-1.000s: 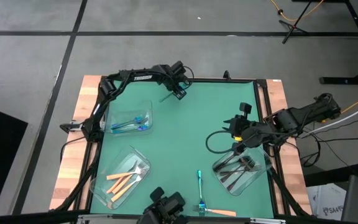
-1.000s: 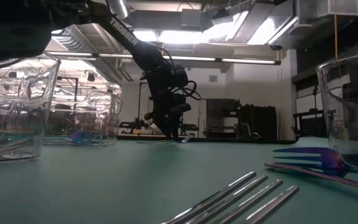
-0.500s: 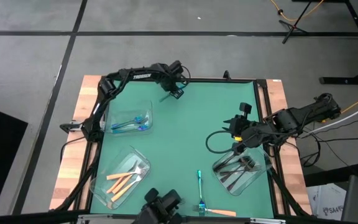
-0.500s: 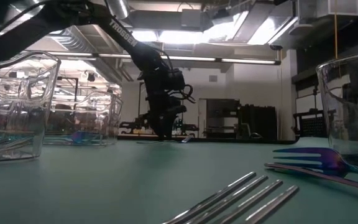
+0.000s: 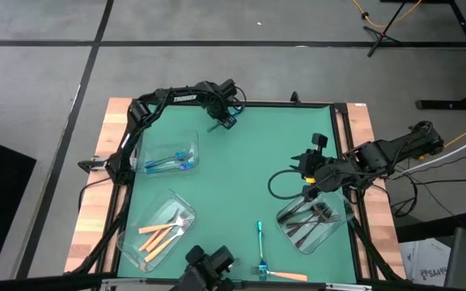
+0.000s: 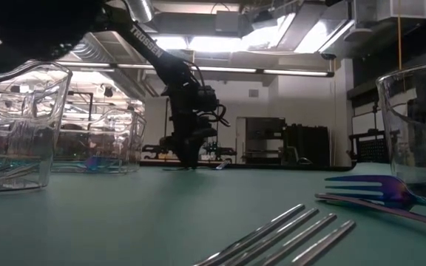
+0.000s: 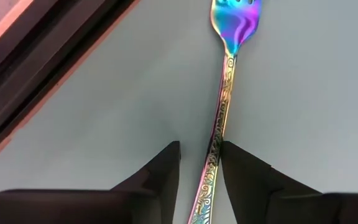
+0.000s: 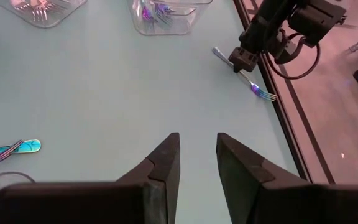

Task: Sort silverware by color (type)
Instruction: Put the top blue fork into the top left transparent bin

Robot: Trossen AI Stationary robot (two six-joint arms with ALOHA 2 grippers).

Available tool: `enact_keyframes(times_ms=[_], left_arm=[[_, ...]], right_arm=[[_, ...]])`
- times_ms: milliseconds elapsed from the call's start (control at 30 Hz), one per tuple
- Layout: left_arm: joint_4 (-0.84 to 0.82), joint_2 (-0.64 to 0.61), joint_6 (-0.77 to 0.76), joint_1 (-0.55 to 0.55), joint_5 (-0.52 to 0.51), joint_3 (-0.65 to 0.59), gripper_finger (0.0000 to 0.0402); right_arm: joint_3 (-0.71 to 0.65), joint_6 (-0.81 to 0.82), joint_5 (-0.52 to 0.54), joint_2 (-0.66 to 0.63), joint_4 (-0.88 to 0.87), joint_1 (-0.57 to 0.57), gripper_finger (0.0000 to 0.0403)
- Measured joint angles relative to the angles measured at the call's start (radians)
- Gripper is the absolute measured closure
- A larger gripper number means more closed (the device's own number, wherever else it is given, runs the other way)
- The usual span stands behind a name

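In the high view, the clear tray (image 5: 171, 156) at left centre holds blue-teal forks (image 5: 165, 162), the tray (image 5: 157, 233) at lower left holds orange-handled forks (image 5: 158, 237), and the tray (image 5: 311, 225) at lower right holds dark forks (image 5: 306, 220). Two loose forks (image 5: 262, 250) lie on the green mat (image 5: 249, 162) at bottom centre. At the upper left, the left gripper (image 5: 222, 121) straddles an iridescent fork (image 7: 224, 93) near the mat's edge, fingers (image 7: 160, 177) just beside the handle, grip uncertain; the right gripper (image 8: 196, 165) hovers parted and empty above the dark-fork tray
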Motion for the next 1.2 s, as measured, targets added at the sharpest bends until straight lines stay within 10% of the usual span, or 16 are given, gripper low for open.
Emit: enact_keyframes(times_ms=[567, 1200], left_arm=[[0.004, 0.004, 0.018, 0.000, -0.012, -0.003, 0.0384], [-0.163, 0.010, 0.014, -0.025, -0.008, 0.197, 0.0386]], right_arm=[[0.000, 0.000, 0.000, 0.000, 0.000, 0.000, 0.0308], [0.000, 0.000, 0.000, 0.000, 0.000, 0.000, 0.0308]])
